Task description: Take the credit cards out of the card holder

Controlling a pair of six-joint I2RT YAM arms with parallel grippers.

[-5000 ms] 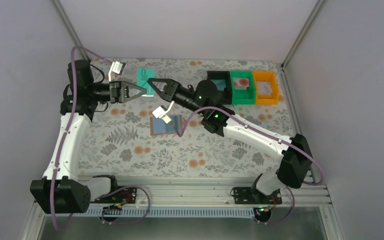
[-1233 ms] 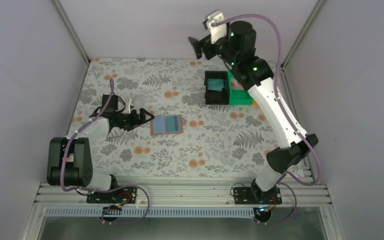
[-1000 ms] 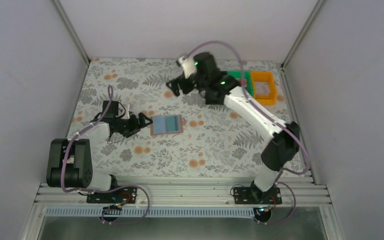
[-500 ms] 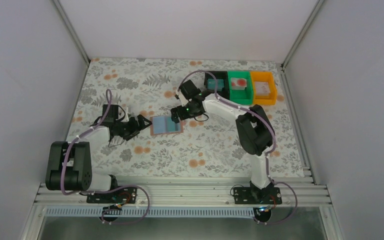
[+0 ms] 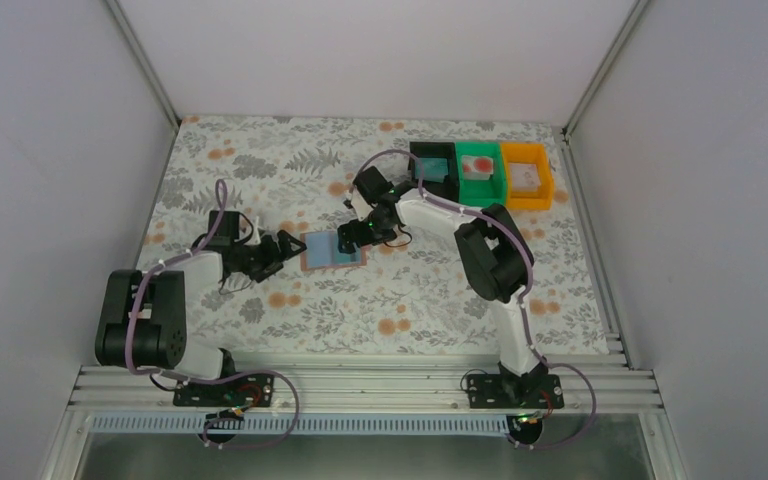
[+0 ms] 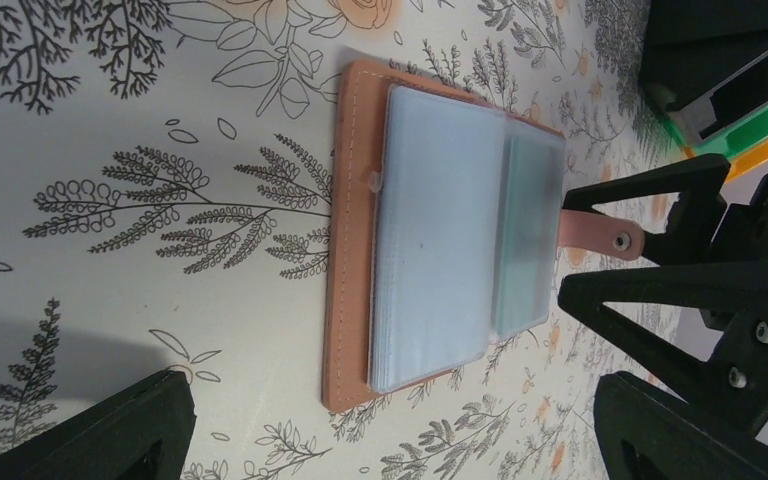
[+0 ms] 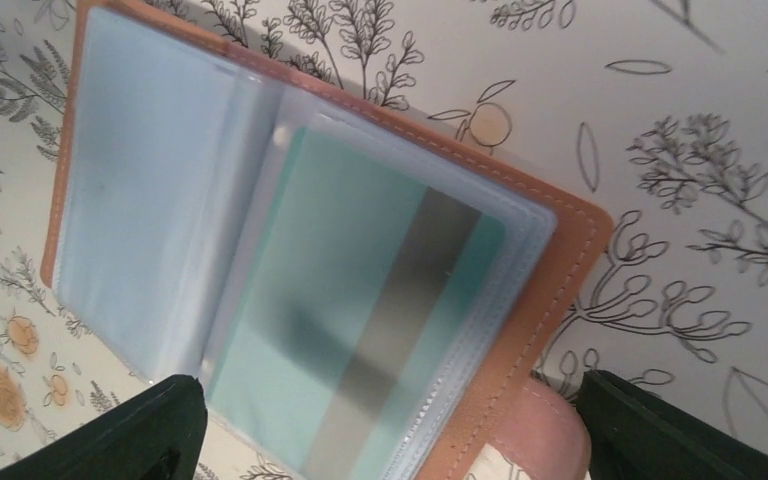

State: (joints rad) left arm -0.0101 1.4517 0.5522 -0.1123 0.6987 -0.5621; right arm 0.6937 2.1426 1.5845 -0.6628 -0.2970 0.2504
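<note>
The card holder (image 5: 333,250) lies open on the flowered table, salmon-tan outside and light blue inside. A teal credit card (image 7: 360,300) with a grey stripe sits in its right-hand sleeve; it also shows through the sleeve (image 6: 528,235) in the left wrist view. My right gripper (image 5: 348,238) is open and low at the holder's right edge, its jaws either side of the strap tab (image 7: 545,435). My left gripper (image 5: 285,247) is open just left of the card holder (image 6: 430,230), not touching it. The right gripper's fingers (image 6: 660,190) face it across the holder.
Three bins stand at the back right: black (image 5: 445,185), green (image 5: 480,193) and orange (image 5: 530,196). A teal card (image 5: 426,168), a white card with a red mark (image 5: 477,165) and a whitish card (image 5: 526,176) lie in them.
The right arm has swung down from high above the table to the card holder's right edge. The left gripper has edged slightly closer to the holder's left side.
</note>
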